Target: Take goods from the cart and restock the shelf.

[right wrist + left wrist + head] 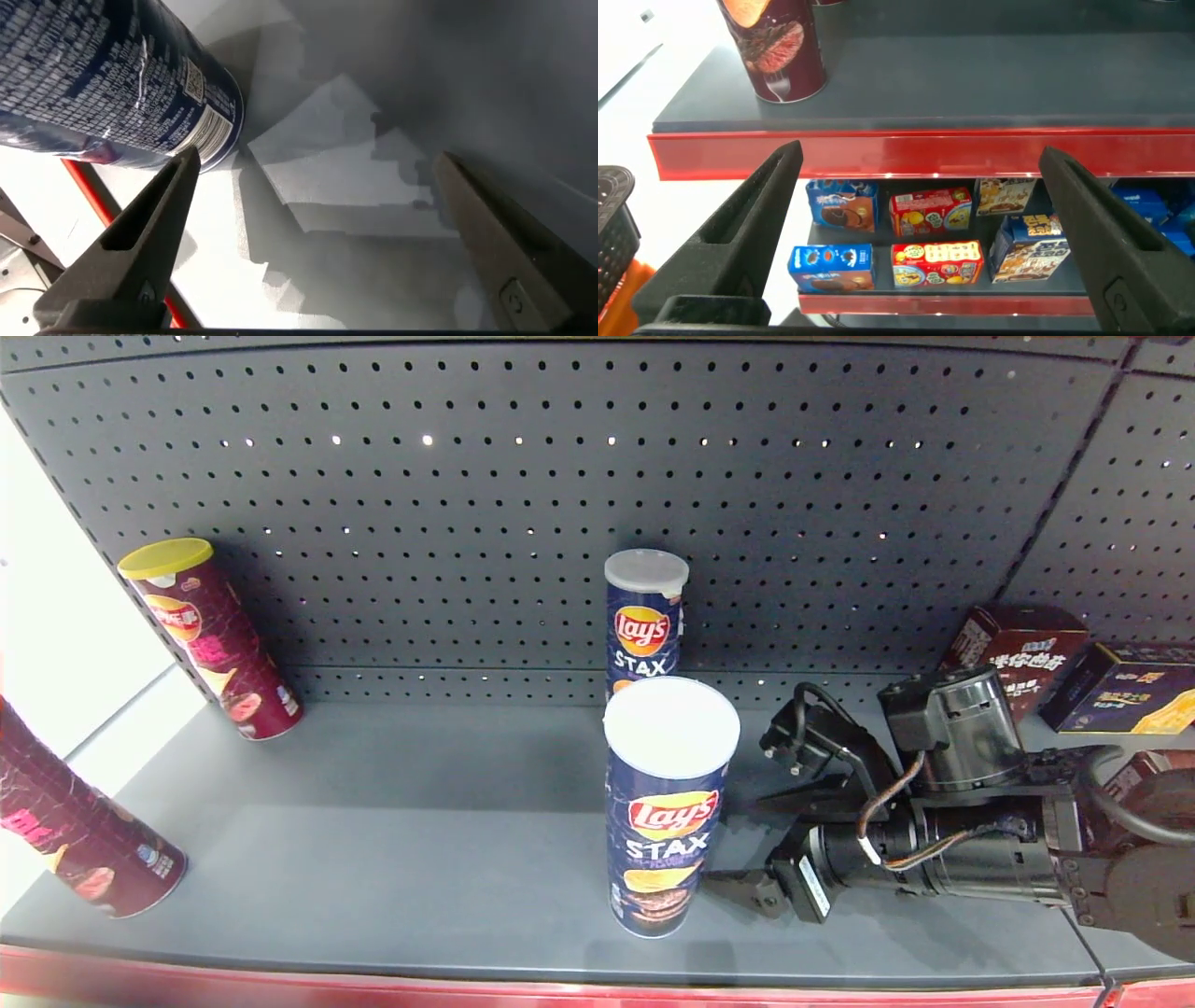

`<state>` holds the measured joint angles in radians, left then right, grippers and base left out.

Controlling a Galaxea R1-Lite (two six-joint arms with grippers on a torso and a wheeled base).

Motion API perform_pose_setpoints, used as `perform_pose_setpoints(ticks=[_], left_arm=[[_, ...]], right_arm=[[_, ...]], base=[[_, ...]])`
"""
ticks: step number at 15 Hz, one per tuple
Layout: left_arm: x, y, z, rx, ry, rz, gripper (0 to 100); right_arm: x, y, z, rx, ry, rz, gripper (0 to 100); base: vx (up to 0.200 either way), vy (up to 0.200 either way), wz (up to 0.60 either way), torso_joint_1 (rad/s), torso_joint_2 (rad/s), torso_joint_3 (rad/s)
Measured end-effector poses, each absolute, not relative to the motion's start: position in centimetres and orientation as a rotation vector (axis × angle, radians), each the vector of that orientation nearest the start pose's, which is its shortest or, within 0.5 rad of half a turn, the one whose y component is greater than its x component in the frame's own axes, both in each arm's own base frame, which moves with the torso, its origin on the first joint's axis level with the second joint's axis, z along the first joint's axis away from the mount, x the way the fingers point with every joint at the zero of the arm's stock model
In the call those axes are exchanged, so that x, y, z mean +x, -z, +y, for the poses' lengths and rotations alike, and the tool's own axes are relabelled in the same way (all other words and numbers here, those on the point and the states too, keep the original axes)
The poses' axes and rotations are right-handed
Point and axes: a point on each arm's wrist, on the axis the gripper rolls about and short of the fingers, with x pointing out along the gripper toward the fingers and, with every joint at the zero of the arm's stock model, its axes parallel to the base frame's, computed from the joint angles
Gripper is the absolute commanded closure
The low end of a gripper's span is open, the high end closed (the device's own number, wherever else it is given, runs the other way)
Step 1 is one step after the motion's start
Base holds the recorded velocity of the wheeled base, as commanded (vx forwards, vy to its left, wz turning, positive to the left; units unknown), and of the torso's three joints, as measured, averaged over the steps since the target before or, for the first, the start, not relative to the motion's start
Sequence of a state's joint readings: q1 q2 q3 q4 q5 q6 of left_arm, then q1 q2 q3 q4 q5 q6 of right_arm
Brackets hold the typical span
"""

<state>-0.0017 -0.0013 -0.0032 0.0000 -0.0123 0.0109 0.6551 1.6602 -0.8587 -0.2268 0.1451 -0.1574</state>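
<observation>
Blue front can [665,812] just beside spread right end effector [747,840]; boxes [1018,649] behind.

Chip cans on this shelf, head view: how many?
4. Front blue can mid-shelf; rear blue can behind it by the back panel; rear maroon can back left; front maroon can at the left edge, cropped. More may lie off-frame.

We've got the right gripper [318,159] here with its two dark fingers [140,243] spread wide, nothing in between. The blue chip can [103,84] sits right by one fingertip, though we can't tell if they touch. Grey shelf [467,65] behind with patchy shadows, and a red edge strip [92,194] near the can's base.
</observation>
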Motion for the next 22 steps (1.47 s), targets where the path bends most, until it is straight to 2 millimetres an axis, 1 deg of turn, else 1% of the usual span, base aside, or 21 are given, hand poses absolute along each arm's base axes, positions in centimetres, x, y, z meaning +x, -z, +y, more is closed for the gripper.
perform_pose_setpoints(ticks=[14,17,19,22], left_arm=[[-2.3,-7.6,0.0,0.011,0.014,-0.005,0],[-2.3,-7.6,0.0,0.011,0.014,-0.005,0],[-2.3,-7.6,0.0,0.01,0.014,-0.005,0],[-2.3,-7.6,0.0,0.011,0.015,-0.004,0]], right_arm=[[23.2,-16.8,18.3,-0.303,-0.827,0.51,0],[23.2,-17.0,18.1,-0.298,-0.82,0.502,0],[23.2,-18.0,17.4,-0.281,-0.8,0.456,0],[22.7,-20.7,15.6,-0.245,-0.752,0.356,0]], base=[[0.0,0.0,0.0,0.0,0.0,0.0],[0.0,0.0,0.0,0.0,0.0,0.0],[0.0,0.0,0.0,0.0,0.0,0.0],[0.0,0.0,0.0,0.0,0.0,0.0]])
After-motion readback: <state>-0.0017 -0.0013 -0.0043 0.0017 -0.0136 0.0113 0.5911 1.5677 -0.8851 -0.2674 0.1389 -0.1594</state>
